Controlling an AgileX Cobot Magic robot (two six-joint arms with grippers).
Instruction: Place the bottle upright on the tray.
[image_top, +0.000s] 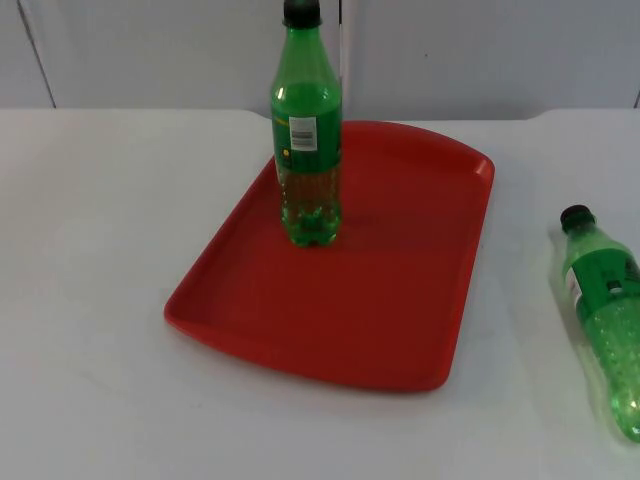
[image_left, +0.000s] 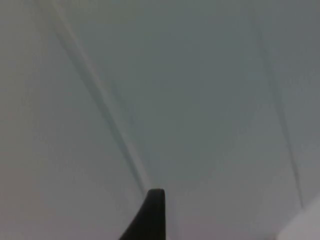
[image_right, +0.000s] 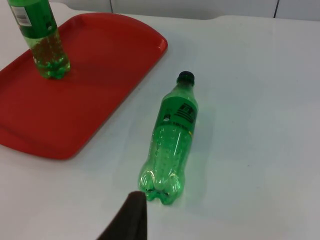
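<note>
While the left gripper (image_left: 156, 200) faces the grey partition wall (image_left: 200, 100), whether its fingers are apart or together cannot be told. On the white table (image_top: 90, 250) lies a red tray (image_top: 400, 300), and a green bottle with a black cap (image_top: 306, 130) stands upright on its far left part. Right of the tray, a second green bottle (image_top: 610, 320) lies on its side on the table, cap toward the wall. Just beside its base hangs the right gripper (image_right: 131, 215), finger state unclear
</note>
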